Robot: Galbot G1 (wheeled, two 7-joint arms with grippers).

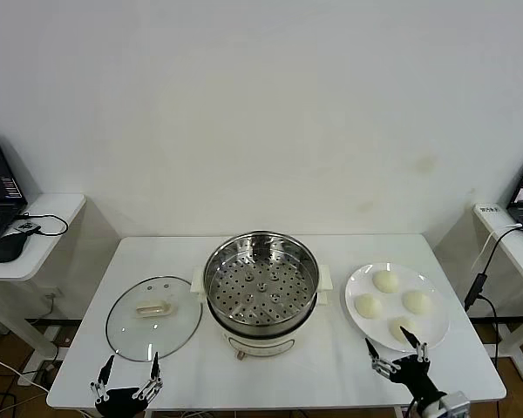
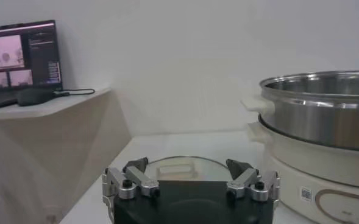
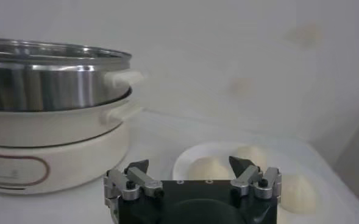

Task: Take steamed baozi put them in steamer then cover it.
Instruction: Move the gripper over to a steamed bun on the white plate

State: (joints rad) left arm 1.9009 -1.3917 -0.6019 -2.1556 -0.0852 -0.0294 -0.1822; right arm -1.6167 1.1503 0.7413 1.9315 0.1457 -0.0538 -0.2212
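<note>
Head view: you have the steamer point(image 1: 261, 292) at the table's centre, its perforated tray bare, so no bun is loaded yet. Four steamed baozi point(image 1: 385, 281) sit on a white plate point(image 1: 357, 283) to the right of it. The glass lid point(image 1: 153, 317) lies flat on the table point(image 1: 157, 257) to the left, knob up. Your left gripper point(image 1: 127, 383) hovers at the near edge just this side of the lid, jaws spread wide, holding nothing. Your right gripper point(image 1: 398, 354) is at the near rim of the plate, also wide open and empty, right by the nearest bun.

Left wrist view: open fingers point(image 2: 133, 176) frame the lid point(image 2: 182, 167); the steamer point(image 2: 316, 122) rises beside it.

Right wrist view: open fingers point(image 3: 136, 176) point at the plate point(image 3: 185, 161) with buns point(image 3: 209, 167) just ahead; the steamer point(image 3: 51, 103) stands to the left.

Judgement: this is the start, first pick pending. Your next move likely calls for the right gripper to drop over the nearest bun and close gently, since soft dough would dent. The lid waits for last.
</note>
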